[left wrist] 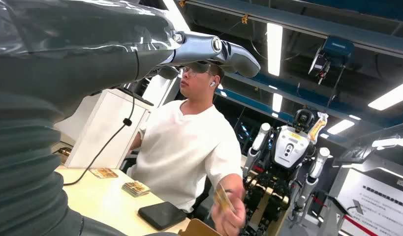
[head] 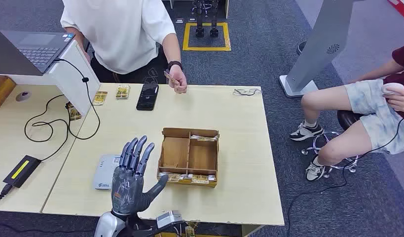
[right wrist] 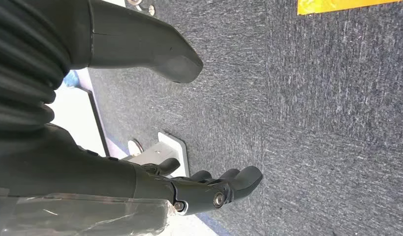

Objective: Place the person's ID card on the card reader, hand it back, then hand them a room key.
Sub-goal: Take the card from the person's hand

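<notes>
1. At the table's far edge: ID card (head: 171,78), pinched in the person's hand (head: 179,85) and held just above the table (head: 239,163); not yet passed over.
2. Near the front edge, left of centre: left hand (head: 132,178), raised palm-forward, fingers spread, holding nothing, well apart from the card.
3. Beside the left hand, toward the left edge: card reader (head: 105,171), flat, grey-white, nothing on it.
4. Centre of the table: cardboard tray (head: 189,157) of compartments, small cards along its near wall, probably room keys.
5. Off the table, over carpet: right hand (right wrist: 199,189), fingers open, holding nothing.
6. Handling, judged: the card looks thin, stiff, light and smooth, so likely slippery. Best pinched flat on the free end, clear of the person's fingers.
</notes>
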You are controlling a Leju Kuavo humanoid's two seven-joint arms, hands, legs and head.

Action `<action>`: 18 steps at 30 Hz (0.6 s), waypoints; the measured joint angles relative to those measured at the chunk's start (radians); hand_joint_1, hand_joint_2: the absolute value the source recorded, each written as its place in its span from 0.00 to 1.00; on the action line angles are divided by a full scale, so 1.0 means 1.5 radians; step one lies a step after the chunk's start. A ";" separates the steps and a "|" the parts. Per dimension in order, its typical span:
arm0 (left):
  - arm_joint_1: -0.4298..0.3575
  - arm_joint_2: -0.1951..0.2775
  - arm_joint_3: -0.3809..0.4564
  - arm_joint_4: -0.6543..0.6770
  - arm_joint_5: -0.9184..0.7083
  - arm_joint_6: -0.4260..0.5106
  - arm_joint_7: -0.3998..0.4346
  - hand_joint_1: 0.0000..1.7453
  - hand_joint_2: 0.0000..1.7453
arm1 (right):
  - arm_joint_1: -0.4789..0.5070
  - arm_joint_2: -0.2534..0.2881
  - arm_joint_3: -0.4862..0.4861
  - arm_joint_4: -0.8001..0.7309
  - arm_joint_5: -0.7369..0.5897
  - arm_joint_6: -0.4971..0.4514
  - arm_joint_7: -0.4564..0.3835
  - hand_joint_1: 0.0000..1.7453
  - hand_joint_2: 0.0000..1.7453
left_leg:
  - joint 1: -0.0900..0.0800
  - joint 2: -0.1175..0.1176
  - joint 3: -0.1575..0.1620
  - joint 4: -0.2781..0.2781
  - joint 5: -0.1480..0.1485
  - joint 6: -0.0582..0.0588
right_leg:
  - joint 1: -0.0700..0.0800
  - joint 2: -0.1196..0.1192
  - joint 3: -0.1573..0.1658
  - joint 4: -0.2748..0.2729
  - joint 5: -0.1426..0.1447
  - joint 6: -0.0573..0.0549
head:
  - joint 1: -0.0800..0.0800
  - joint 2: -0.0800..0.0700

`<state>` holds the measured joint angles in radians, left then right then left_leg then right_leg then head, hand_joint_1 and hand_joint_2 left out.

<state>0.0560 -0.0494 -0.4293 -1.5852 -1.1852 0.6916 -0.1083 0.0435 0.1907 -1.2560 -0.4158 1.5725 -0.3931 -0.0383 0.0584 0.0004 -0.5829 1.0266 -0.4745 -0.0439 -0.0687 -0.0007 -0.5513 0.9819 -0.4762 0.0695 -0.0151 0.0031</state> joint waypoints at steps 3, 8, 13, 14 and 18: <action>0.000 0.001 -0.002 0.000 0.000 0.000 0.000 0.00 1.00 | 0.000 0.000 0.000 0.000 0.000 0.000 0.002 0.00 1.00 | 0.000 0.000 0.000 0.000 0.000 0.000 | 0.000 0.000 0.000 0.000 0.000 0.000 | 0.000 0.000; 0.000 0.004 -0.005 0.001 0.000 0.000 0.001 0.00 1.00 | 0.001 0.000 0.000 -0.001 0.000 0.001 0.002 0.00 1.00 | 0.000 0.000 0.000 0.000 0.000 0.000 | 0.000 0.000 0.000 0.000 0.000 0.000 | 0.000 0.000; 0.000 0.005 -0.009 0.001 0.000 0.000 0.006 0.00 1.00 | 0.002 0.000 0.000 -0.001 0.000 0.001 0.002 0.00 1.00 | 0.000 0.000 0.000 0.000 0.000 0.000 | 0.000 0.000 0.000 0.000 0.000 0.000 | 0.000 0.000; 0.000 0.005 -0.009 0.001 0.000 0.000 0.008 0.00 1.00 | 0.002 0.000 0.000 -0.001 0.000 0.001 0.002 0.00 1.00 | 0.000 0.000 0.000 0.000 0.000 0.000 | 0.000 0.000 0.000 0.000 0.000 0.000 | 0.000 0.000; 0.000 0.006 -0.011 0.001 0.001 0.000 0.010 0.00 0.50 | 0.003 0.000 0.000 -0.002 0.000 0.003 0.003 0.00 1.00 | 0.000 0.000 0.000 0.000 0.000 0.000 | 0.000 0.000 0.000 0.000 0.000 0.000 | 0.000 0.000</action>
<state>0.0556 -0.0403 -0.4458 -1.5843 -1.1837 0.6917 -0.0934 0.0480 0.1908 -1.2558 -0.4188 1.5724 -0.3893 -0.0341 0.0584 0.0004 -0.5829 1.0266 -0.4745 -0.0439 -0.0687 -0.0007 -0.5513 0.9819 -0.4762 0.0695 -0.0149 0.0031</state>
